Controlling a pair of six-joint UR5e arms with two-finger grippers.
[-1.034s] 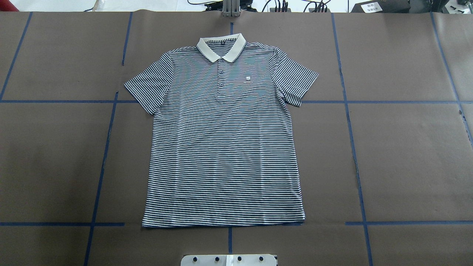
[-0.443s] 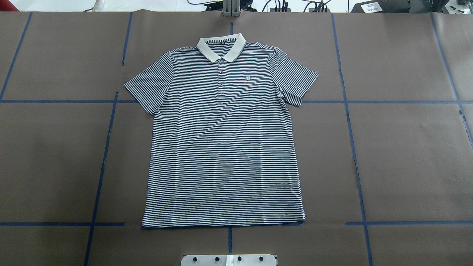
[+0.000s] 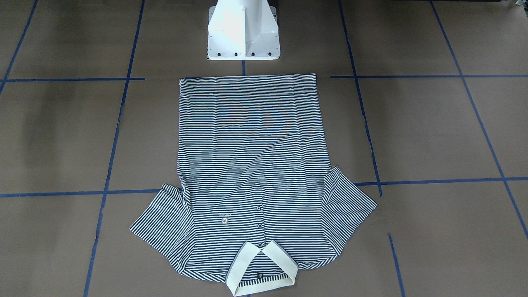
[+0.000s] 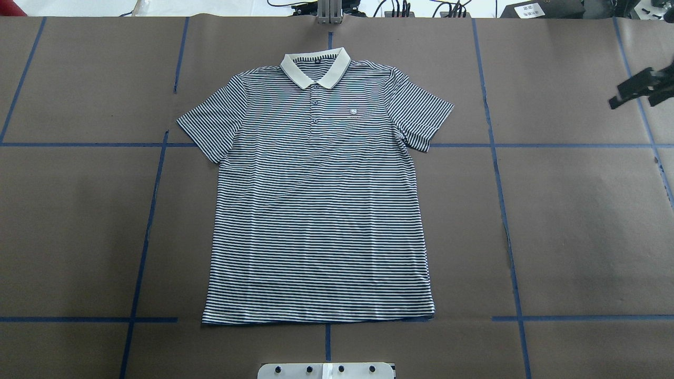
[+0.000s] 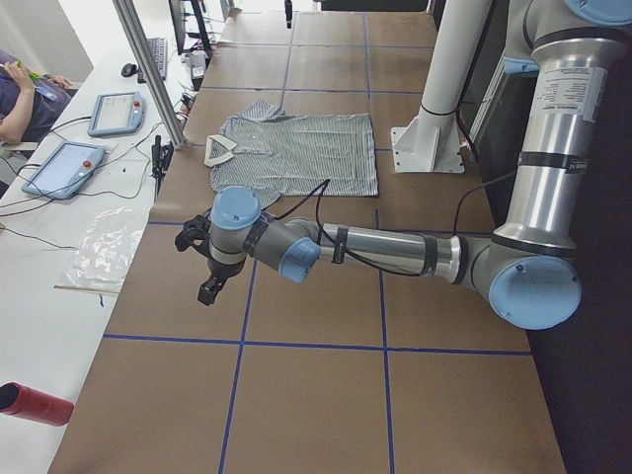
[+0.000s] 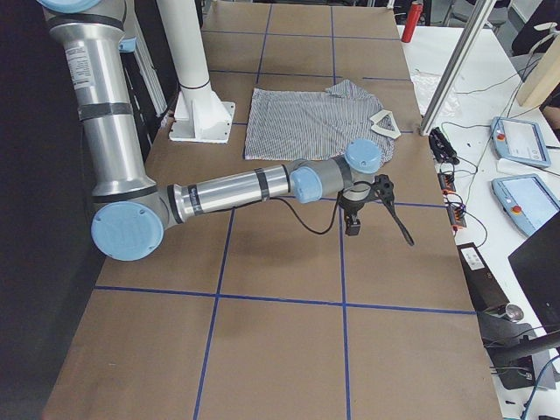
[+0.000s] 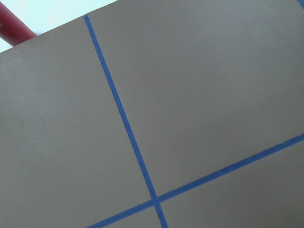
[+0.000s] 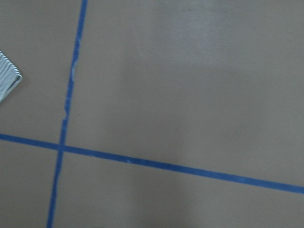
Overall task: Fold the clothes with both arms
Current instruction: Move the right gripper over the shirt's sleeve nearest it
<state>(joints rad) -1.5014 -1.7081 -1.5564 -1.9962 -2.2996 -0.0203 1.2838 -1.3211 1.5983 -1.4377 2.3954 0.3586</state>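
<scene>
The polo shirt (image 4: 318,210) lies flat mid-table (image 4: 579,221), its long axis near-to-far and its collar at the far end, while the right gripper (image 6: 381,229) hangs spread and empty at far right, and the left gripper (image 5: 195,269) is open and empty too.

Even, bright light; soft shadows; wrist views slightly blurred.

This was a robotics lab: a counter (image 4: 579,210) gridded with blue tape (image 4: 553,145), a white pedestal (image 3: 243,31) bolted on it, teach pendants (image 5: 61,168) and cables (image 4: 397,7) on a white side counter (image 5: 30,296) beyond.
</scene>
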